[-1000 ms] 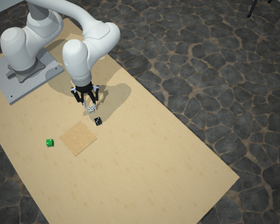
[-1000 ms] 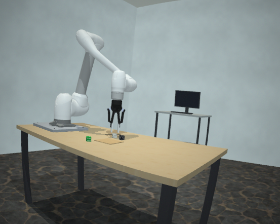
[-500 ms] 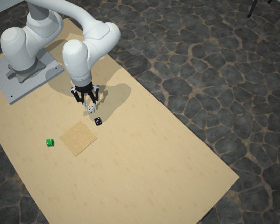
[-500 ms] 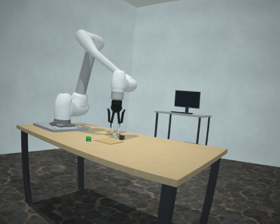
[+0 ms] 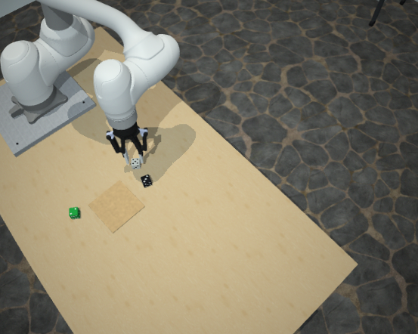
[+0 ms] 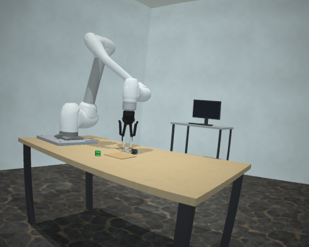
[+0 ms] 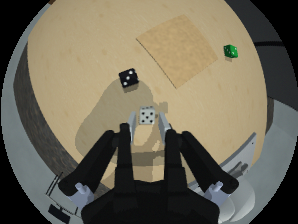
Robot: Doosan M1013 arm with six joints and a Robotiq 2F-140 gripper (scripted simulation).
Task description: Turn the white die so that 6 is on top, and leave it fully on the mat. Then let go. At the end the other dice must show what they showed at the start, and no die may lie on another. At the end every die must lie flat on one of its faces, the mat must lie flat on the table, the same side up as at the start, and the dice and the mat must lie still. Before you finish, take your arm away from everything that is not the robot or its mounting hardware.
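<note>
- White arm (image 6: pixel 97 71) rises from a grey base plate (image 5: pixel 9 132) at one end of the table (image 5: pixel 213 245). It leans up and back, folds at a high elbow, then slopes down towards the middle of the table.
- Its last section hangs straight down, so the black claw (image 5: pixel 134 159) points at the table top from directly above.
- The claw is partly spread and clamps nothing. Its two fingers reach down on either side of the white die (image 5: pixel 135 163) and bracket it loosely rather than pinching it.
- From the side the fingertips are level with the die, at or just above the table top.
- The white die rests flat on the bare wood, off the mat (image 5: pixel 116 205), in the arm's shadow. It lies between the base plate and the black die (image 5: pixel 147 180).
- Being a cube it has no long side. Its edges sit turned at an angle to the table's long edges, and in the wrist view they run roughly square to the line between the fingers.
- Five dark spots show on its upper face.
- The black die lies just beside the white one, apart from it, near a corner of the mat but not on it.
- The tan mat lies flat with nothing on it. The green die (image 5: pixel 74 213) sits near its far side, well apart from the other two.
- Beyond the table a dark screen (image 6: pixel 207 109) stands on a grey side stand (image 6: pixel 222 127) by the wall.
</note>
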